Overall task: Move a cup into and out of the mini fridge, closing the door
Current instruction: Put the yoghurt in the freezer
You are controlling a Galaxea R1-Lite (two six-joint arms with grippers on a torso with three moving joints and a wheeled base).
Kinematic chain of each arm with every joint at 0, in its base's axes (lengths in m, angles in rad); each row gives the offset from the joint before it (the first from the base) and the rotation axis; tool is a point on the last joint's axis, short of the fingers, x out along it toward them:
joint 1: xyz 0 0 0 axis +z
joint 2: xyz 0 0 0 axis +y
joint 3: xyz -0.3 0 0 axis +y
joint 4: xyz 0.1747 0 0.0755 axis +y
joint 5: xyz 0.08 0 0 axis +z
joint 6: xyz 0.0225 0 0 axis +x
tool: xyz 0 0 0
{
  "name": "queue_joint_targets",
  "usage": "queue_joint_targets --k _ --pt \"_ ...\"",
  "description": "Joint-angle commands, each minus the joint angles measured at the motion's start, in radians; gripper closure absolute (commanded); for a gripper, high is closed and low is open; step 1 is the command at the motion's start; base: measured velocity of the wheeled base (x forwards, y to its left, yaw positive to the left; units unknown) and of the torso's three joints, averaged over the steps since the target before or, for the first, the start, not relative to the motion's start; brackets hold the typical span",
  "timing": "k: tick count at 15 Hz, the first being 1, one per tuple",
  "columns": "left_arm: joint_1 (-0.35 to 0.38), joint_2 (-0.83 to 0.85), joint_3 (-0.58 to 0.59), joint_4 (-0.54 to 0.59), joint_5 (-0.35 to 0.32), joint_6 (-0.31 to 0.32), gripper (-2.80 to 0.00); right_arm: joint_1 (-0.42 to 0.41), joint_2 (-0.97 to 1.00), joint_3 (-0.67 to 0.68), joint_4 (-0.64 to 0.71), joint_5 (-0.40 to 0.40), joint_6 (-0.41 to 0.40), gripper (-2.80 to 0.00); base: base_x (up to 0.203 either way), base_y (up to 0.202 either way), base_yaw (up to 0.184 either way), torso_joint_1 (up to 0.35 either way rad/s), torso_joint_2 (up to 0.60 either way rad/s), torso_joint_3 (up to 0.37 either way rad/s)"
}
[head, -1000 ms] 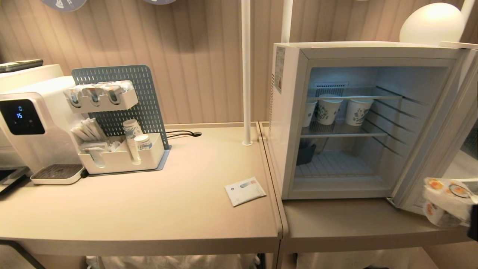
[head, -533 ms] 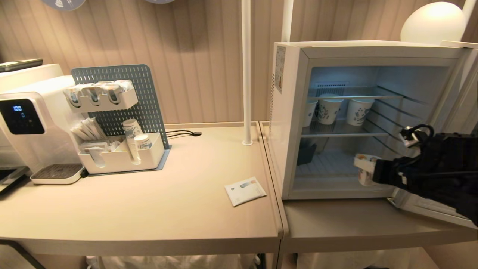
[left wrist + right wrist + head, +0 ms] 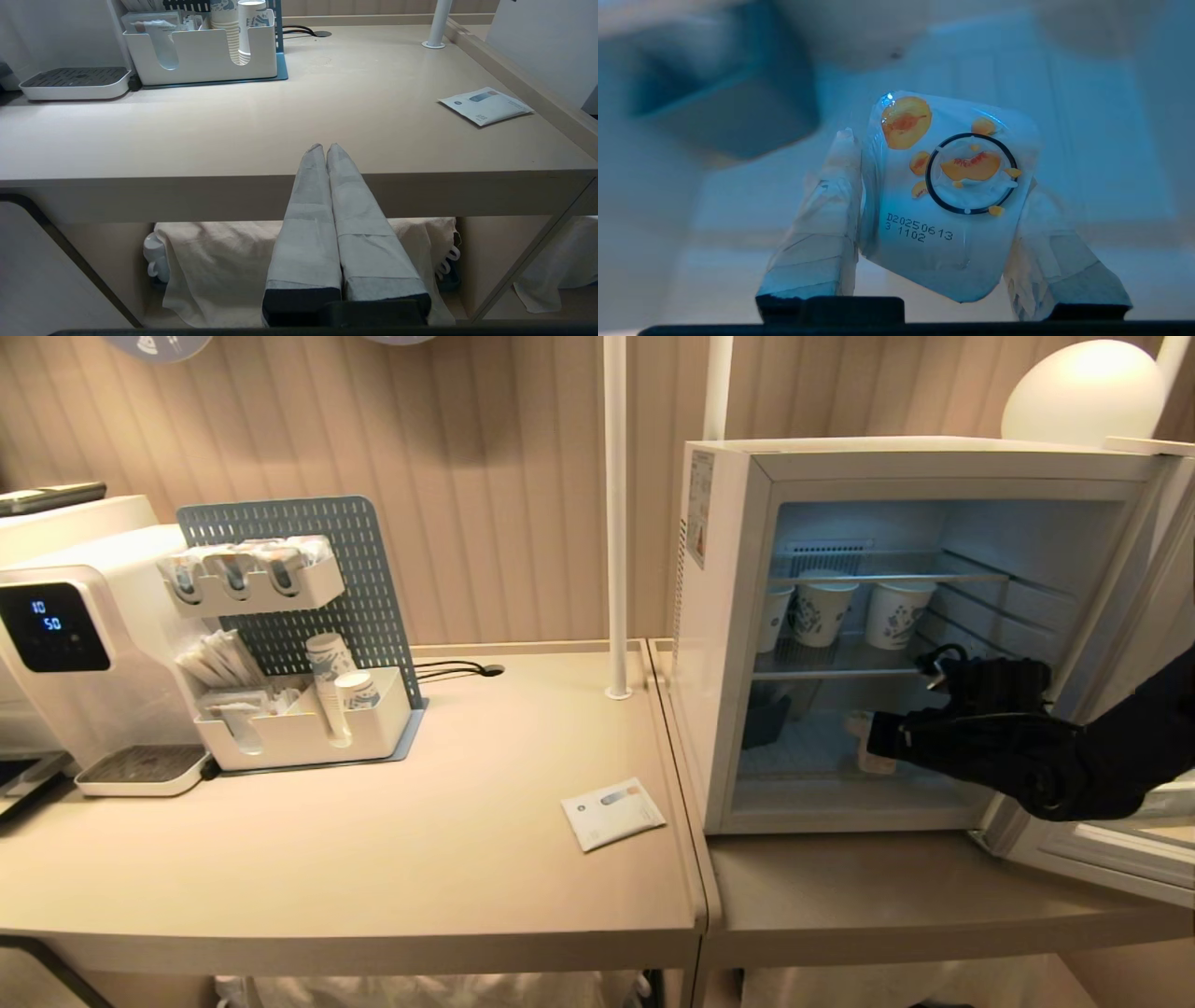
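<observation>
Inside the lower compartment of the mini fridge (image 3: 738, 644), the right pincer (image 3: 873, 747) grasps the cup (image 3: 945, 196) by its sides, foil top facing the wrist, ready to set down. The door (image 3: 1120, 821) stands swung wide to admit the arm. The left pincer (image 3: 325, 148) rests clenched by the tabletop's front edge, idle.

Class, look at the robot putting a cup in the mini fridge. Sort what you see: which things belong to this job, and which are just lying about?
In the job:
- cup, held by the right gripper
- mini fridge
- its open door

Lying about:
- paper cups on the shelf
- flat packet
- water dispenser
- left gripper, parked
</observation>
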Motion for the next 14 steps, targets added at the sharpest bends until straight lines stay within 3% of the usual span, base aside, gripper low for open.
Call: queue_joint_targets --k 1,14 --pt "-0.001 -0.002 0.002 0.000 0.000 0.000 0.00 -0.004 0.078 -0.052 0.008 0.000 0.001 0.00 0.000 0.000 0.000 0.000 0.00 0.000" --pt "0.000 -0.002 0.000 0.000 0.000 0.000 0.00 -0.028 0.123 -0.101 0.039 -0.031 0.001 0.00 0.000 0.000 0.000 0.000 0.00 0.000"
